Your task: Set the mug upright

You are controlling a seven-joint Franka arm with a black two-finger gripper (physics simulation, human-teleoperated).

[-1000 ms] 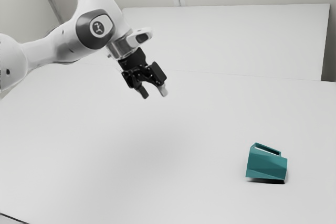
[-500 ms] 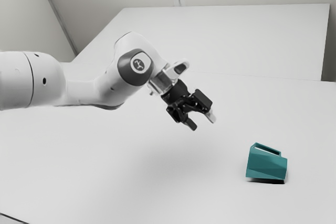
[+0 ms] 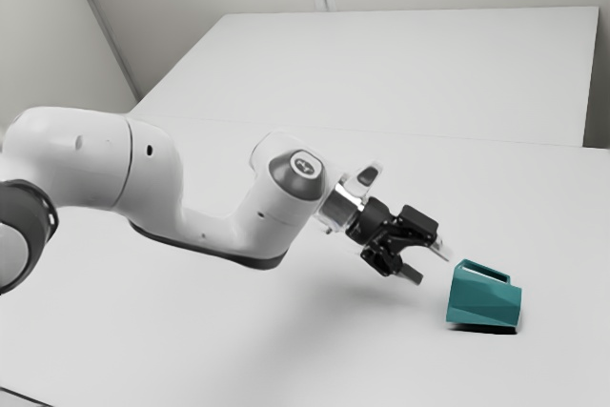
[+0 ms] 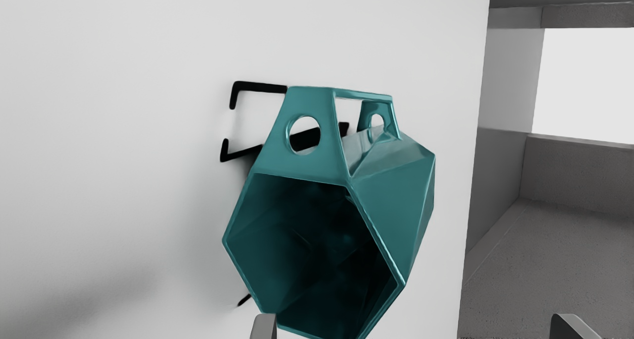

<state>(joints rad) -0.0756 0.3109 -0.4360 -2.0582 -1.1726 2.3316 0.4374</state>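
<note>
The exterior view shows the gripper (image 3: 427, 263), its fingers spread apart, near the teal mug (image 3: 484, 298) lying on its side upon the table (image 3: 315, 359), while the wrist view lets one see its six-sided mouth (image 4: 312, 254) facing the gripper, and its handle (image 4: 309, 101) with a round hole.

The white Franka arm (image 3: 157, 173) reached in from the exterior view's left, dipped along its forearm (image 3: 214, 235), then climbed to the rounded wrist joint (image 3: 297, 173) with its grey cap. Beyond that, a silver flange (image 3: 340, 208) carried the black two-finger pincer (image 3: 428, 263), which slanted downward toward the exterior view's right. Its two fingers stood wide apart, with nothing gripped between them; in the wrist view their grey tips (image 4: 263, 326) were well separated.
</note>
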